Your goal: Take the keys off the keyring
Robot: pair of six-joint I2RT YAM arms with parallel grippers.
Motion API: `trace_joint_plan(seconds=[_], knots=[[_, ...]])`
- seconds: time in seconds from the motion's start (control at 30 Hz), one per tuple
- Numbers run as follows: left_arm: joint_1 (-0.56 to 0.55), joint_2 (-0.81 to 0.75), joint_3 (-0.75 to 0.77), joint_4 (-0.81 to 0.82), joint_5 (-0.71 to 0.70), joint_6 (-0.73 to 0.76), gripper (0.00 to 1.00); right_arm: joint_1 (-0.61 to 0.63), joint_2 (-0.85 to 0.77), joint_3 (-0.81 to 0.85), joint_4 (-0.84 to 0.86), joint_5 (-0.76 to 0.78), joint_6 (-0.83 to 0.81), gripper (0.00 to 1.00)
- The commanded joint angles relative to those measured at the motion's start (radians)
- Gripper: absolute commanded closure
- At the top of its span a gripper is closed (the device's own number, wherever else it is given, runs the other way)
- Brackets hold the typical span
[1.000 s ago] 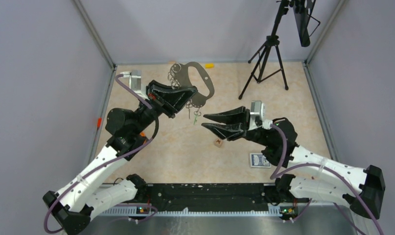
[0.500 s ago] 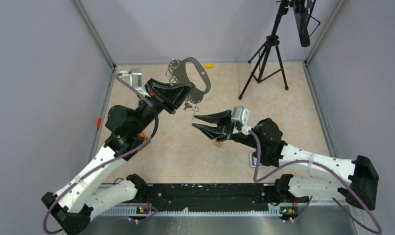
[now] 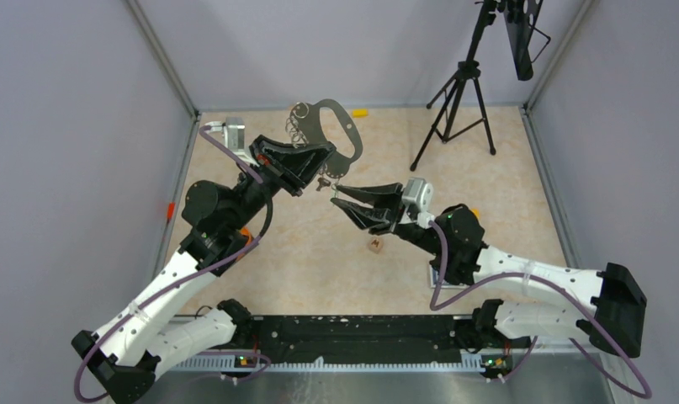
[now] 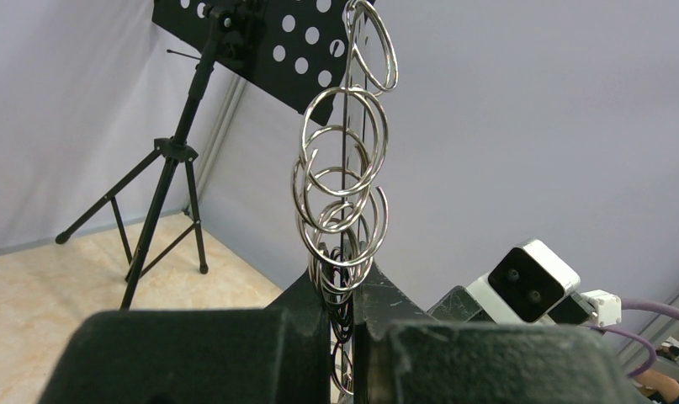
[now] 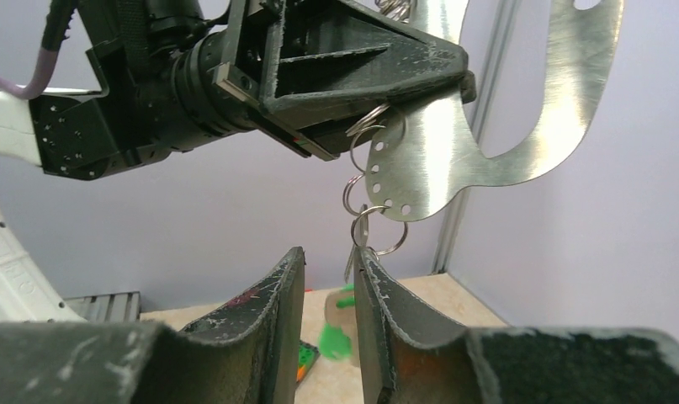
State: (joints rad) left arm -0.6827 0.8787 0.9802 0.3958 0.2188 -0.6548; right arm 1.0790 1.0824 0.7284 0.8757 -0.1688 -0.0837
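My left gripper [image 3: 323, 166] is shut on the lower edge of the keyring [image 3: 339, 126], a flat grey D-shaped plate held upright above the floor. In the left wrist view the plate is edge-on between the shut fingers [image 4: 306, 303], with a chain of split rings [image 4: 342, 194] rising from it. The keys [image 3: 324, 180] dangle from small rings under the plate. My right gripper [image 3: 339, 199] is open right at them. In the right wrist view the green-headed key [image 5: 336, 339] hangs in the gap between its fingers [image 5: 277, 311], and a silvery key [image 5: 351, 259] lies against the right fingertip.
A small brown cube [image 3: 374, 245] lies on the beige floor under the right arm. A black tripod [image 3: 453, 101] stands at the back right, and a yellow piece [image 3: 360, 112] sits by the back wall. Grey walls close in both sides.
My right gripper has moved left and up until its fingers straddle the hanging keys, and its jaws have narrowed a little. The left gripper shifted the keyring slightly, then held still.
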Motion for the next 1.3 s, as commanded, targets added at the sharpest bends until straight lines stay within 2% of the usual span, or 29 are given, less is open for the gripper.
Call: trace_joint_plan(seconds=[0.0, 0.4, 0.77, 0.93, 1.13, 1.27], knots=[[-0.003, -0.023, 0.044, 0.056, 0.001, 0.001, 1.00, 0.015, 0.007, 0.032, 0.055, 0.058, -0.019, 0.73], [-0.003, -0.017, 0.046, 0.070, 0.010, -0.007, 1.00, 0.014, 0.025, 0.027, 0.047, 0.132, -0.025, 0.73], [-0.003, -0.015, 0.045, 0.072, 0.019, -0.019, 1.00, 0.014, 0.038, 0.020, 0.077, 0.125, -0.012, 0.74], [-0.003, -0.023, 0.042, 0.072, 0.017, -0.019, 1.00, 0.015, 0.032, 0.009, 0.078, 0.123, -0.004, 0.82], [-0.003, -0.026, 0.041, 0.074, 0.018, -0.017, 1.00, 0.014, 0.019, -0.005, 0.080, 0.113, 0.005, 0.99], [-0.003, -0.026, 0.043, 0.074, 0.014, -0.015, 1.00, 0.015, 0.005, -0.024, 0.079, 0.098, 0.017, 1.00]])
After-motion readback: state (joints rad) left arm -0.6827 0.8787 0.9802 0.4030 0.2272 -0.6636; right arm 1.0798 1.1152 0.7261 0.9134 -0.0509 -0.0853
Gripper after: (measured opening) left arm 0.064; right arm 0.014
